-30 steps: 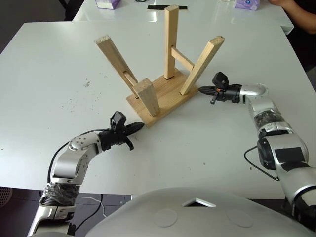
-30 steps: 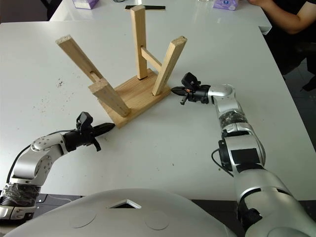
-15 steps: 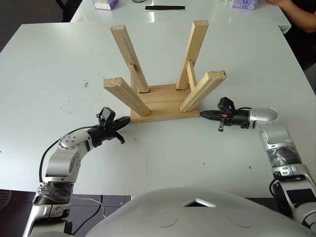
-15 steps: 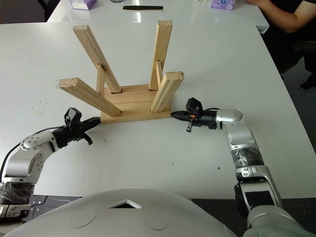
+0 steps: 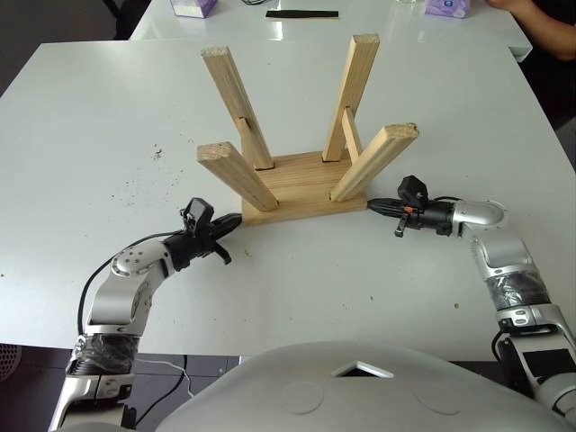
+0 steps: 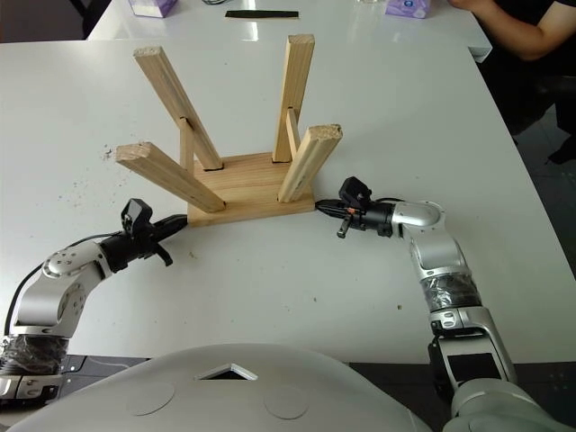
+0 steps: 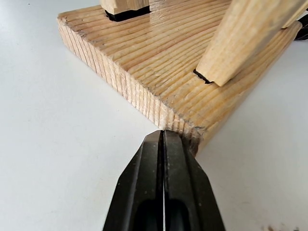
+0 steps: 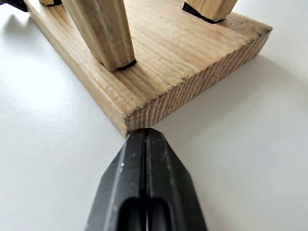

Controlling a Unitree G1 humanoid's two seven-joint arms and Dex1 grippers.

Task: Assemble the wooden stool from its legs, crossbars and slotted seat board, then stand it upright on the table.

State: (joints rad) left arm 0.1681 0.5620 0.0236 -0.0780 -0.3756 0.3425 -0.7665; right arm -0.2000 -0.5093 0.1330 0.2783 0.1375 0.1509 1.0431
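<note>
The wooden stool lies upside down on the white table [image 5: 90, 108], its seat board [image 5: 301, 184] flat and several legs [image 5: 236, 108] pointing up and outward, joined by crossbars [image 5: 346, 130]. My left gripper [image 5: 236, 219] is shut, its tip against the board's near left corner [image 7: 192, 132]. My right gripper [image 5: 373, 205] is shut too, its tip touching the board's near right corner [image 8: 126, 124]. Nothing is held between either pair of fingers.
Dark crumbs [image 5: 135, 180] speckle the table left of the stool. At the far edge lie a black strip [image 5: 301, 13] and two small purple boxes [image 5: 193, 7]. Open tabletop surrounds the stool on all sides.
The stool has been turned on the table, from a corner facing me to a long edge facing me. Both shut grippers moved with its corners, the left slightly left and away from me, the right toward me.
</note>
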